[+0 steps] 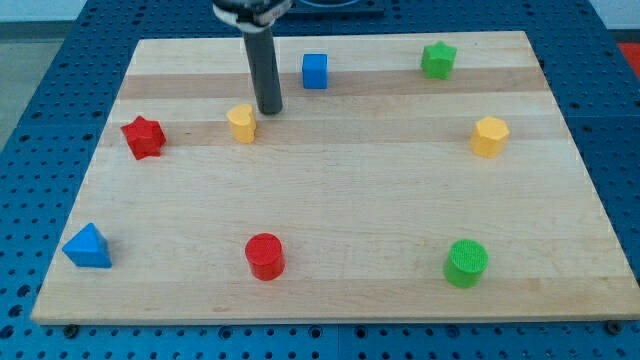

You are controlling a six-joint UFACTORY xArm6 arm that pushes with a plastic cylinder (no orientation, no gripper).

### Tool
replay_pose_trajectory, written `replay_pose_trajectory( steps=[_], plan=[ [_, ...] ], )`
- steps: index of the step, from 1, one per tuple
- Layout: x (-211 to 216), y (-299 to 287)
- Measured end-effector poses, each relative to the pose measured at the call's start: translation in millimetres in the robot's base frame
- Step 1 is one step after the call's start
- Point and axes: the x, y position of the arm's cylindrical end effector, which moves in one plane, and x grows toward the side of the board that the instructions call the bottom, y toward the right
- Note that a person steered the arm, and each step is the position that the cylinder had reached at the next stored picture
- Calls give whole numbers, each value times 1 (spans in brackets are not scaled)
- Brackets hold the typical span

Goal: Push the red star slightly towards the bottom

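Red plastic star block (143, 137): far left of wooden board (330, 280), untouched. Small yellow block (241, 123), shape unclear: right of star. My tip (270, 110): bare rod, no fingers, holding nothing, just beside yellow block's right.

Pale striped wood board (330, 200) on a blue pegboard (60, 60). On the board: red star (143, 137), red cylinder (265, 256), green cylinder (466, 263), blue cube (315, 71), dark rod (266, 70).
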Motion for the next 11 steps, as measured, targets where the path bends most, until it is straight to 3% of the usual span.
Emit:
replay_pose_trajectory(
  steps=[1, 2, 3, 4, 6, 9, 10, 11],
  plan=[
    [11, -65],
    [40, -40],
    [54, 42],
    [69, 35],
    [48, -130],
    [46, -217],
    [65, -198],
    [76, -142]
  ],
)
